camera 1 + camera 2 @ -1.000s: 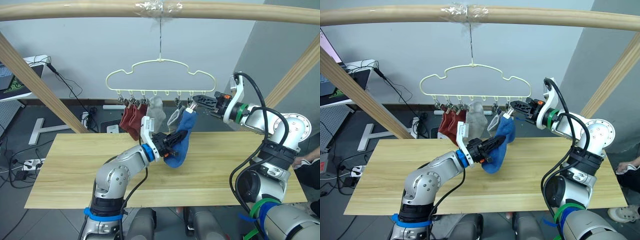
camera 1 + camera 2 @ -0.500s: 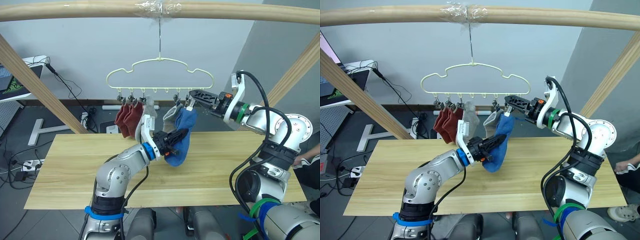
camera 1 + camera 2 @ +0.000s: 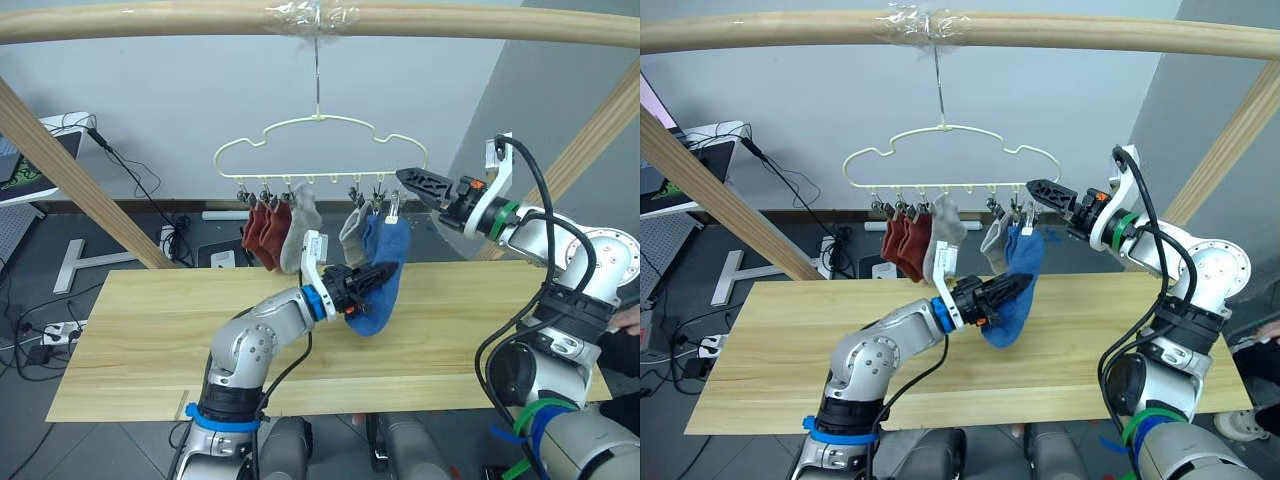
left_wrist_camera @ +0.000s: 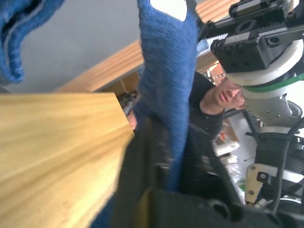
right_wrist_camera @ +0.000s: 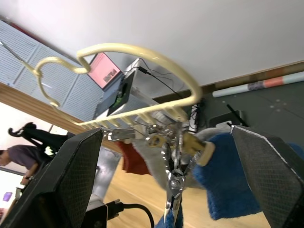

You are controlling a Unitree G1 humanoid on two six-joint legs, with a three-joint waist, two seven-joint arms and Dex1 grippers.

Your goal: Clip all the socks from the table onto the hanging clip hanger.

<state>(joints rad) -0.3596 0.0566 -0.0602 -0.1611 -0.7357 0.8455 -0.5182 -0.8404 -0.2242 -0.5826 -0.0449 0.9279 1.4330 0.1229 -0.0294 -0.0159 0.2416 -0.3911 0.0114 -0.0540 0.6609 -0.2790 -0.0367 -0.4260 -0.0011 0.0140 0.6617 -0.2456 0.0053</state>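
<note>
L gripper [image 3: 368, 281] pinches blue sock [image 3: 382, 275] hanging from clip hanger [image 3: 320, 150]; R gripper [image 3: 412, 182] spread wide just beside its end clip [image 5: 174, 183].

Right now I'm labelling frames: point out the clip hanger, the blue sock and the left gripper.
clip hanger [image 3: 320, 125]: left eye view, wavy top wire.
blue sock [image 3: 382, 300]: left eye view, lower body.
left gripper [image 3: 372, 275]: left eye view, fingertips.

The light wooden plank bench [image 3: 130, 340] lies bare to both sides of the blue ankle sock [image 3: 383, 285], so wide room is left there. Passage beneath the pale yellow wire clip hanger [image 3: 320, 150] is blocked by the hanging rust red socks [image 3: 266, 230] and light grey socks [image 3: 300, 228]. Overhead, reach is bounded by the thick wooden frame bar [image 3: 150, 20].
</note>
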